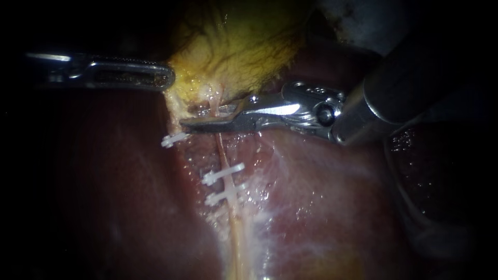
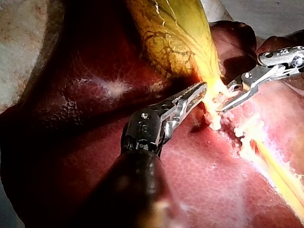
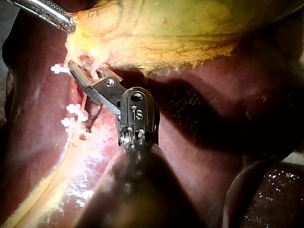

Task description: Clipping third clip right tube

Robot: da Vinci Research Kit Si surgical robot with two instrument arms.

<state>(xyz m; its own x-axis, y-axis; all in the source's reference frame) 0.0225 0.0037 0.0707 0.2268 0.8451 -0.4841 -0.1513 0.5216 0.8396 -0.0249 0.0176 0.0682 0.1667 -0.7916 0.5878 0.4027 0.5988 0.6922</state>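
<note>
The right tube (image 1: 222,150) runs down from the yellow gallbladder (image 1: 244,46) over the liver (image 1: 321,207). Two white clips (image 1: 223,173) (image 1: 225,195) sit across it lower down. My right instrument (image 1: 194,117) reaches in just below the gallbladder, its jaws open with the tube passing between them above the clips. The left wrist view also shows a gap between those jaws (image 2: 220,105). Whether they carry a clip is unclear. My left instrument (image 1: 168,78) is shut on the gallbladder's edge (image 2: 209,88) and holds it taut.
Another white clip (image 1: 174,139) lies on the tissue strand left of the right tube, just under the right instrument's tip. Dark liver surrounds the site on both sides. Pale glistening tissue lines the bed around the tube.
</note>
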